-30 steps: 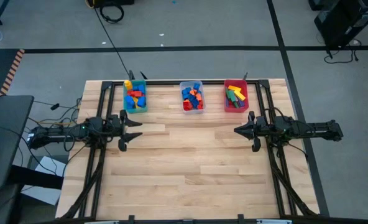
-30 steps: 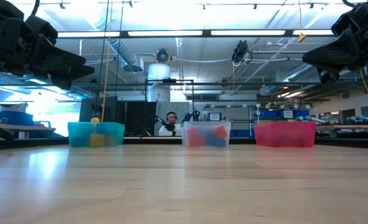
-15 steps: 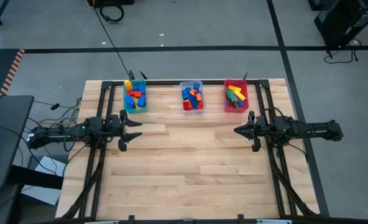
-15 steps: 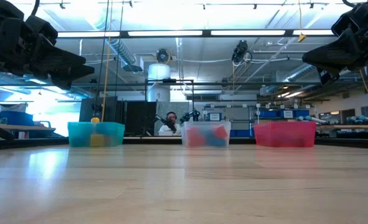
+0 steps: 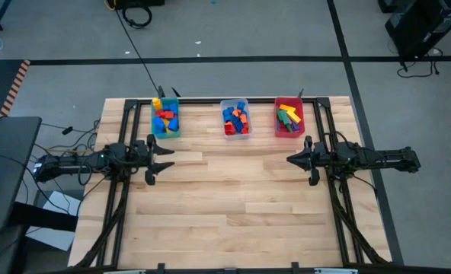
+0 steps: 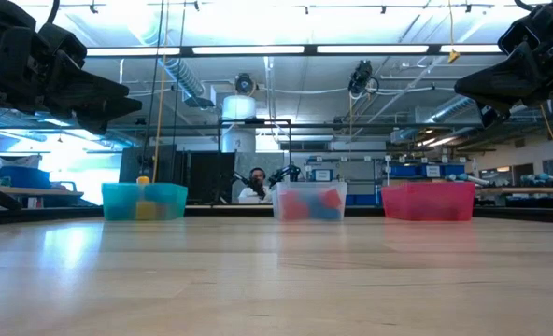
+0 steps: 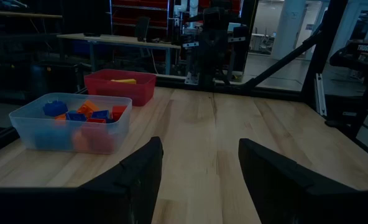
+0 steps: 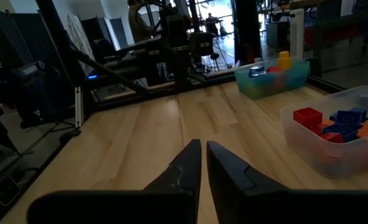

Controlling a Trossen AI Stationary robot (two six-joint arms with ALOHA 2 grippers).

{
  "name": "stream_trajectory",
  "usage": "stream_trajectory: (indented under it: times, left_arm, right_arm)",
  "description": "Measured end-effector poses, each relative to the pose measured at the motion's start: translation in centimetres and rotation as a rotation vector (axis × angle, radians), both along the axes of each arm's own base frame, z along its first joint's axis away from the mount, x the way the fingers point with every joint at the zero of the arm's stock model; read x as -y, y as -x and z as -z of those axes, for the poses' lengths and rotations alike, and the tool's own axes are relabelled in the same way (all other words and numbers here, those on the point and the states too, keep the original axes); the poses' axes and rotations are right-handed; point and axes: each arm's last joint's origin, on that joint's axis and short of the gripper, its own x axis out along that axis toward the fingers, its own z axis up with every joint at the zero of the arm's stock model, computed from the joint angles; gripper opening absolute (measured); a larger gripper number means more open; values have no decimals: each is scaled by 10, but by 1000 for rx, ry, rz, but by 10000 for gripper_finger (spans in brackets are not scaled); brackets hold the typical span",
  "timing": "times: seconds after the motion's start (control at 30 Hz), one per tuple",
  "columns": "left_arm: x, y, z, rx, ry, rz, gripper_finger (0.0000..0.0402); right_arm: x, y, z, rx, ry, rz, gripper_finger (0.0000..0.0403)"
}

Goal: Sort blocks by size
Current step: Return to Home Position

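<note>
The small plastic toy blocks (image 5: 165,119) in red, blue, yellow, orange and green all lie inside three bins in a row at the far edge of the pale wooden counter (image 5: 233,205). The teal plastic bin (image 5: 153,123) is on the left, the see-through plastic bin (image 5: 223,126) is in the middle, and the red plastic bin (image 5: 277,126) is on the right. No block lies loose on the wood, so the sorting looks done.

That may be why both arms are held well up over the bare wood, one at each side, well apart from the bins and from each other. It looks like a resting pose.

The left claw (image 7: 199,149) is released, with a wide gap between its two dark fingers and nothing in it. The right claw (image 8: 204,149) is clenched, with only a thin slit between its fingers, and it holds nothing either.

One yellow block (image 6: 143,179) pokes up above the rim of the teal bin, so that pile is tall.

Writing is scarce. There are small pale letters on the far arm in the left wrist view, but I cannot read them for sure. The bins and blocks show no labels.
</note>
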Motion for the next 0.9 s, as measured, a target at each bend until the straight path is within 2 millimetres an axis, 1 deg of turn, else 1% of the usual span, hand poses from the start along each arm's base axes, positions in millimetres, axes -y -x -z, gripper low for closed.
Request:
stream_trajectory:
  times: [0.6, 0.9]
  left_arm:
    - [0, 0, 0, 0, 0, 0, 219]
    - [0, 0, 0, 0, 0, 0, 219]
  right_arm:
    - [0, 0, 0, 0, 0, 0, 32]
    - [0, 0, 0, 0, 0, 0, 36]
